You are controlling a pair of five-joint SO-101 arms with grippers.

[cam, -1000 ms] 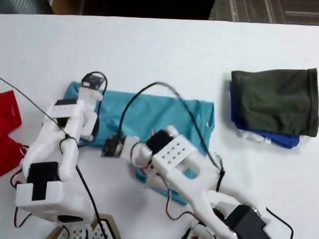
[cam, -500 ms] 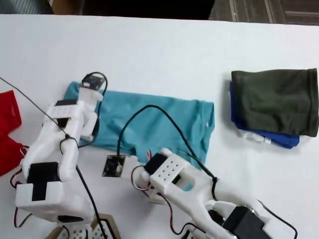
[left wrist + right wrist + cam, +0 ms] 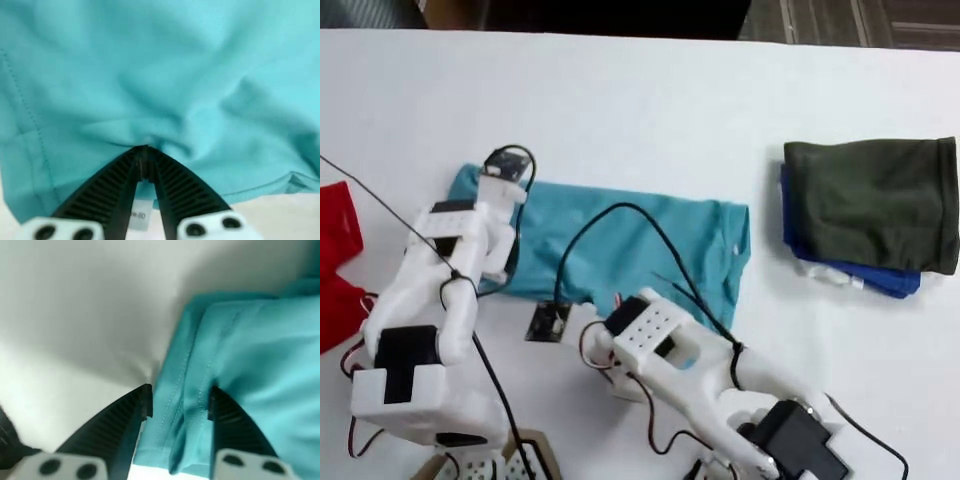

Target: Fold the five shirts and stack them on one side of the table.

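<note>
A teal shirt (image 3: 650, 235) lies spread flat in the middle of the white table (image 3: 650, 90). At the shirt's left end stands my left arm (image 3: 450, 255). There my left gripper (image 3: 145, 150) is shut, pinching a fold of the teal shirt (image 3: 175, 75) close to a hem. My right arm (image 3: 655, 340) sits over the shirt's near edge. My right gripper (image 3: 178, 401) is open, one finger on each side of the stitched hem of the teal shirt (image 3: 260, 350), low over the table (image 3: 75, 300).
At the right side a folded dark green shirt (image 3: 875, 200) lies on a folded blue shirt (image 3: 865, 275). A red shirt (image 3: 335, 260) lies bunched at the left edge. Black cables loop over the teal shirt.
My right arm has drawn back from over the shirt toward the table's near edge, and its gripper now stands at the near hem. The left arm has kept still.
</note>
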